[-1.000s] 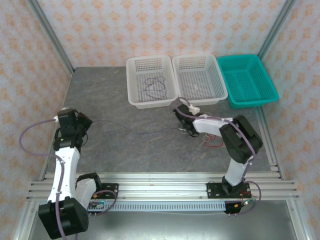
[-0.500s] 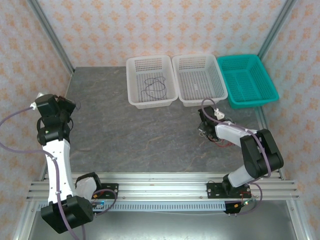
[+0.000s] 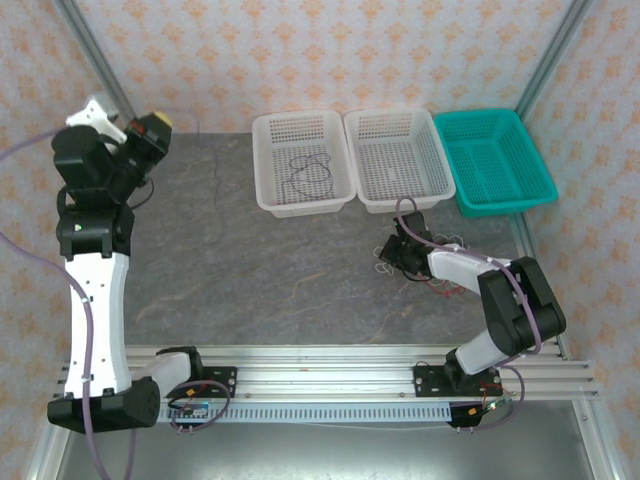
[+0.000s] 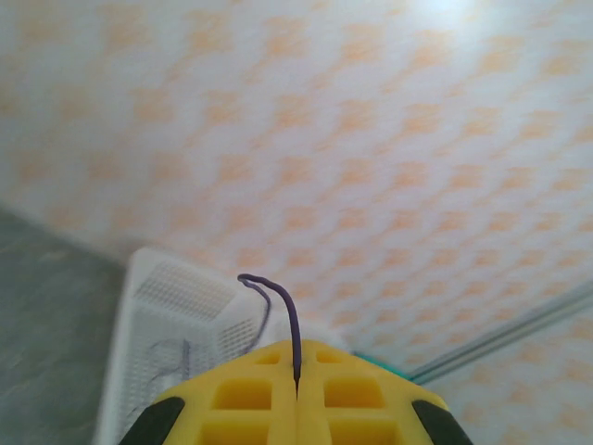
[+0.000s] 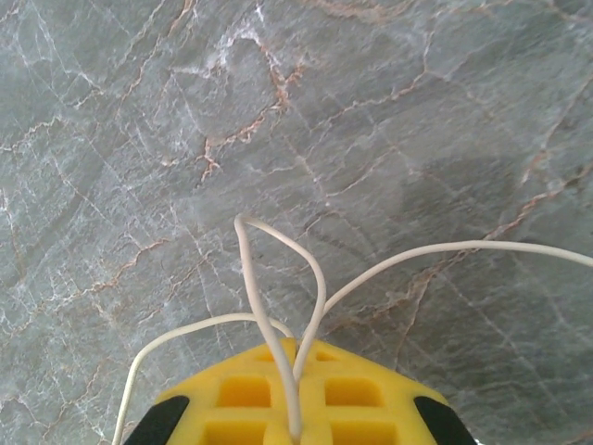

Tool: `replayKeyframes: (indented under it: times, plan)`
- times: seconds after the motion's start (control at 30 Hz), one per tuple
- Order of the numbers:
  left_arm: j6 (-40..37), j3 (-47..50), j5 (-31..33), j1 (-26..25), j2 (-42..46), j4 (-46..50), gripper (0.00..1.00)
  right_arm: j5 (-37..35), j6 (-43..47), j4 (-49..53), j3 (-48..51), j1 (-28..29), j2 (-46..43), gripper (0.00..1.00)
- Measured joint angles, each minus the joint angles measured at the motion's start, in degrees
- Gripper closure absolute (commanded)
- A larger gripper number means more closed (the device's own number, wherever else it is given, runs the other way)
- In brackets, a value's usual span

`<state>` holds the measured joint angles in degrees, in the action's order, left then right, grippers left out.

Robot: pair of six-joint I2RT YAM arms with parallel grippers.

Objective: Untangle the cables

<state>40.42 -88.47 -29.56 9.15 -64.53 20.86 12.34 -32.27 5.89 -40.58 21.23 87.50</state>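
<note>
Left pincer: pressed together, pinching the purple cable at the seam of the yellow pads. Raised high off the tabletop, close to the back-left wall. Above the pads, a short curl of that cable, hooking over and drooping down behind them. Beyond the pincer in the wrist view, the left basket, blurred, with a dark loop lying inside. Past it, a sliver of teal.

Right pincer: likewise pressed together, pinching the white cable between its pads. Low over the tabletop, just in front of the middle basket. Ahead of the pads, one narrow loop of white over the grey stone. From the pincer's sides, one strand curving off left, another running off right. Seen from above, more white coils around the pincer. Just behind it, toward the arm, the red cable lying on the tabletop.

Farther out, right of the middle basket and beyond the right pincer: the teal basket. Well apart from each other, the two pincers, at opposite sides of the tabletop.
</note>
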Motion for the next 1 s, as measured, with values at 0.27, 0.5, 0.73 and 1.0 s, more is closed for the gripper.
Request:
replayKeyframes:
  times: [0.27, 0.5, 0.73, 1.0]
  plan:
    - [-0.9, -28.3, 1.3, -9.2, -16.1, -3.4, 1.00, 0.6, 0.0, -0.3, 0.0, 0.5, 0.1, 1.00]
    - [-3.4, -50.6, 1.9, -13.7, -35.5, -1.6, 1.00, 0.5, 0.0, -0.3, 1.0, 0.8, -2.0, 1.00]
    - [-5.6, -52.0, 2.8, -14.4, -47.7, 2.5, 1.00, 0.5, 0.4, 0.3, 1.8, 0.9, -4.2, 1.00]
    - [-11.1, -30.4, 4.9, -18.5, -50.7, 3.9, 1.00, 0.3, 0.9, 0.6, 2.1, 0.9, -5.0, 1.00]
